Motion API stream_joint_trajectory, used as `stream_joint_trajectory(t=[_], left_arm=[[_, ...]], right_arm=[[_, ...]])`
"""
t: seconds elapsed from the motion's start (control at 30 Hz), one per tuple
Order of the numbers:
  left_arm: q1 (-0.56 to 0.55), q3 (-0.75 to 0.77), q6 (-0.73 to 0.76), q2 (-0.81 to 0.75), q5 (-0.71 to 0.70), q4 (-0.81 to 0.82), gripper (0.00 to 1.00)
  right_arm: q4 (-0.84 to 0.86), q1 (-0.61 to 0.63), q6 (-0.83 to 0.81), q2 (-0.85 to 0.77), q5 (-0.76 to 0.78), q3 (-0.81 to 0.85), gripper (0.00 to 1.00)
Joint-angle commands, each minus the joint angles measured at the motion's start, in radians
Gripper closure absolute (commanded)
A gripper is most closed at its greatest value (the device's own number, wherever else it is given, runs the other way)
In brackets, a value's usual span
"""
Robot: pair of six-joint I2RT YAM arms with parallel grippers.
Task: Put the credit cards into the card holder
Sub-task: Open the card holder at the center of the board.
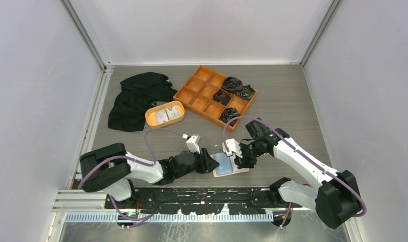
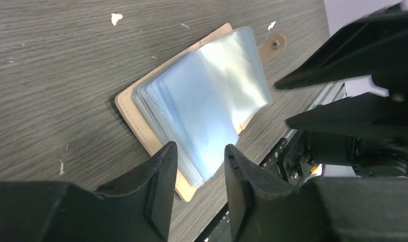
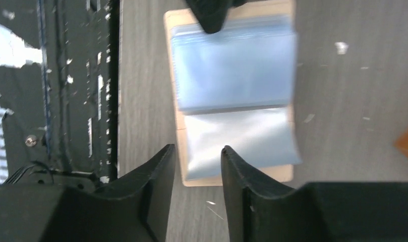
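the grey wood-grain table (image 1: pixel 292 101) is carrying everything, and the two arms are reaching in low from its near edge toward each other. a crumpled black cloth (image 1: pixel 136 98) is lying at the far left. to its right an orange divided tray (image 1: pixel 201 80) is sitting at an angle, with coiled dark cables (image 1: pixel 232 84) filling its right-hand compartments. an oval orange dish (image 1: pixel 150 119) is resting between cloth and tray, touching neither arm, and the credit cards (image 1: pixel 169 114) are lying inside it, white with dark print.

the card holder (image 1: pixel 226 171) is lying open and flat near the front edge of the table, between the two claws. its clear plastic sleeves (image 2: pixel 212 96) are fanning up off the beige cover, and its snap tab (image 2: pixel 272 45) is sticking out at the far corner.

the left gripper (image 2: pixel 199 151) is hanging over one end of the holder with its fingers spread and pinching nothing. the right gripper (image 3: pixel 197 151) is hovering over the opposite end, fingers likewise parted, with a sleeve edge showing through the gap; in its view one dark left fingertip is lying over the far edge of the holder.
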Motion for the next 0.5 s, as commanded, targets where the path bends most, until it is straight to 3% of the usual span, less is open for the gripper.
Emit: stream_joint_trajectory(t=[0.0, 0.07, 0.2, 0.47], left_arm=[[-0.032, 0.050, 0.058, -0.113, -0.125, -0.165, 0.57], [-0.033, 0.035, 0.066, -0.118, -0.124, -0.126, 0.49], [-0.031, -0.011, 0.059, -0.079, -0.104, 0.023, 0.46], [-0.028, 0.026, 0.046, -0.008, -0.048, 0.096, 0.65]], right_arm=[[0.007, 0.001, -0.151, 0.032, -0.051, -0.019, 0.61], [0.039, 0.004, -0.116, 0.072, -0.027, -0.012, 0.67], [0.094, 0.019, -0.066, 0.128, 0.001, -0.011, 0.71], [0.191, 0.050, -0.021, 0.157, 0.035, -0.031, 0.73]])
